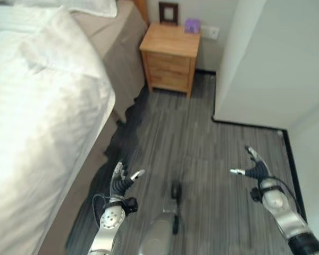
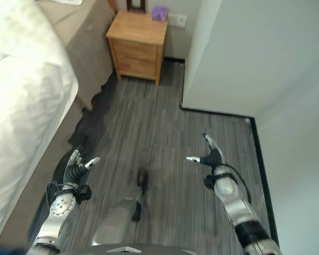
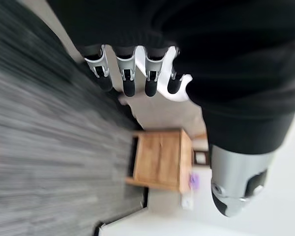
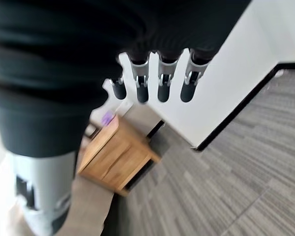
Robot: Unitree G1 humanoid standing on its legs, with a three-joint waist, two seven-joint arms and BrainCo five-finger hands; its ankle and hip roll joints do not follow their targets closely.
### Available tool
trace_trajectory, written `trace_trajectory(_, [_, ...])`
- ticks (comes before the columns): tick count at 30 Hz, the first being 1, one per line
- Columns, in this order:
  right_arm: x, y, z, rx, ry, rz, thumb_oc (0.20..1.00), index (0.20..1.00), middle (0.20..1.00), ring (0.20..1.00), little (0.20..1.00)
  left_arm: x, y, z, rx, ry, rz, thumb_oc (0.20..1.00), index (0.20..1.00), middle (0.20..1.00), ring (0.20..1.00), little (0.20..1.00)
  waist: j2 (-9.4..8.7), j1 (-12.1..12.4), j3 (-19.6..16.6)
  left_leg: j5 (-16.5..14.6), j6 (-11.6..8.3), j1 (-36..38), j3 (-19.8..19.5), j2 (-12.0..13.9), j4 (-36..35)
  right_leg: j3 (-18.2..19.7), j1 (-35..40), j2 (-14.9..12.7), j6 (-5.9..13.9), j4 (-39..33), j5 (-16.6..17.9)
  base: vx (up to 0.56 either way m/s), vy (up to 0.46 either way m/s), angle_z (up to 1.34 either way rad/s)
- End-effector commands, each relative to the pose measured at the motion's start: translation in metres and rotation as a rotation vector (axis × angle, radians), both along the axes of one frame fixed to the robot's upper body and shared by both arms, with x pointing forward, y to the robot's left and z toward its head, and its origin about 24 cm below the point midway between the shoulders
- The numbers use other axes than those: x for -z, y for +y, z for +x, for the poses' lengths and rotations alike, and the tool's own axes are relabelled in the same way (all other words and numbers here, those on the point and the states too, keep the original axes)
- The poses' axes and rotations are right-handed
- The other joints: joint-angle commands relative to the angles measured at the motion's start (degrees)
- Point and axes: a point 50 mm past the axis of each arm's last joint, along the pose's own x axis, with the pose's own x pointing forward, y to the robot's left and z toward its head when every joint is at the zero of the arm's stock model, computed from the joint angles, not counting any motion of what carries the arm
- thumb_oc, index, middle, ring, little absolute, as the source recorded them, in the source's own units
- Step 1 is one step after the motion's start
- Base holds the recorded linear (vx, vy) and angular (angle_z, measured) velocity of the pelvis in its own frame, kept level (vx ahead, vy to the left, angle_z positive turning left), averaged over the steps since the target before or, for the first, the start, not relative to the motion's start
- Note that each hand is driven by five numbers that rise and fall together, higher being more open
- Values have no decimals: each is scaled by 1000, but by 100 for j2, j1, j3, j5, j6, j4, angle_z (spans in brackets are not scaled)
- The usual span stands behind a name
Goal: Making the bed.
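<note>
Presently: white duvet (image 1: 37,106) on bed (image 1: 103,32), left of frame; wooden nightstand (image 1: 170,58) upper centre. Left hand (image 1: 122,181) and right hand (image 1: 253,167) low, fingers spread, empty, over grey floor (image 1: 202,138).

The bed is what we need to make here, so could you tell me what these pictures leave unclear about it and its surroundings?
- Bed: its far side and foot run off the eye views' edges.
- Duvet: how it lies across the bed is cut off.
- Small purple item on the nightstand: too small to identify.
- Left hand and right hand: open, holding nothing.
</note>
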Motion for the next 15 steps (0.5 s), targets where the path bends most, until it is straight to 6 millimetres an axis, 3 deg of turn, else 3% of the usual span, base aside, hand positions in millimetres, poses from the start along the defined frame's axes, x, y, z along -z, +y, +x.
trace_trajectory(1, [-25,5,17,-20,-140,-25,1000,1000,1000,1000,1000,-25,-3,12,87,-105,96,1000,1000,1000,1000,1000,-88,116,-163,-52,-101,710,-241,569,-561,-328,-989,-199,770,885,802,472,209,-67])
trace_trajectory(2, [-26,9,18,-32,-144,-31,1000,1000,1000,1000,1000,-26,-1,13,85,-102,111,1000,1000,1000,1000,1000,-64,38,-124,-207,-12,992,-194,552,-598,-407,-1373,-291,1021,1655,1463,450,242,-59])
trace_trajectory(3, [-28,11,21,-37,-156,-32,1000,1000,1000,1000,1000,-28,1,14,84,-105,128,1000,1000,1000,1000,1000,9,-69,-83,-323,58,1291,-206,567,-676,-542,-1720,-389,1123,2389,1960,491,270,-36])
trace_trajectory(5, [-32,14,22,-49,-174,-44,1000,1000,1000,1000,1000,-34,6,16,80,-123,158,1000,1000,1000,1000,1000,225,-193,-83,-427,112,1791,-162,734,-980,-975,-2247,-633,1136,3118,2115,544,235,0])
trace_trajectory(6, [-33,13,22,-49,-180,-54,1000,1000,1000,1000,1000,-37,8,17,77,-132,165,1000,1000,1000,1000,1000,281,-254,-60,-527,103,1993,-157,779,-1041,-1222,-2475,-778,1030,3116,1929,575,155,12])
trace_trajectory(8, [-34,14,19,-50,-183,-44,1000,1000,1000,1000,1000,-40,9,16,75,-147,165,1000,1000,1000,1000,1000,362,-424,-29,-706,30,2295,-149,818,-1088,-1592,-2806,-878,908,2555,1533,512,67,54])
trace_trajectory(10, [-29,12,16,-36,-166,-32,1000,1000,1000,1000,1000,-39,10,14,68,-144,162,1000,1000,1000,1000,1000,399,-539,-7,-926,-103,2626,-207,861,-1108,-1739,-2960,-859,747,1354,1168,548,-77,92])
trace_trajectory(11, [-29,10,15,-27,-164,-31,1000,1000,1000,1000,1000,-38,11,13,66,-141,163,1000,1000,1000,1000,1000,404,-580,-9,-1034,-194,2770,-213,914,-1120,-1794,-2932,-880,726,579,1205,984,-315,98])
trace_trajectory(12, [-27,8,14,-3,-154,-18,1000,1000,1000,1000,1000,-35,17,13,41,-125,176,1000,1000,1000,1000,1000,422,-664,-56,-1349,-455,3177,-172,1121,-1150,-1786,-3141,-1116,866,-971,1635,951,-340,107])
trace_trajectory(14, [-28,8,13,1,-155,-20,1000,1000,1000,1000,1000,-32,20,12,28,-112,186,1000,1000,1000,1000,1000,487,-668,-59,-1485,-528,3381,-124,1258,-1150,-1794,-3232,-1212,922,-1125,1774,700,-261,86])
trace_trajectory(15, [-24,7,8,-7,-138,-29,1000,1000,1000,1000,1000,-25,24,7,13,-81,190,1000,1000,1000,1000,1000,459,-705,-139,-1713,-628,3670,-156,1333,-1128,-1689,-3234,-1312,936,-1110,1831,650,-275,60])
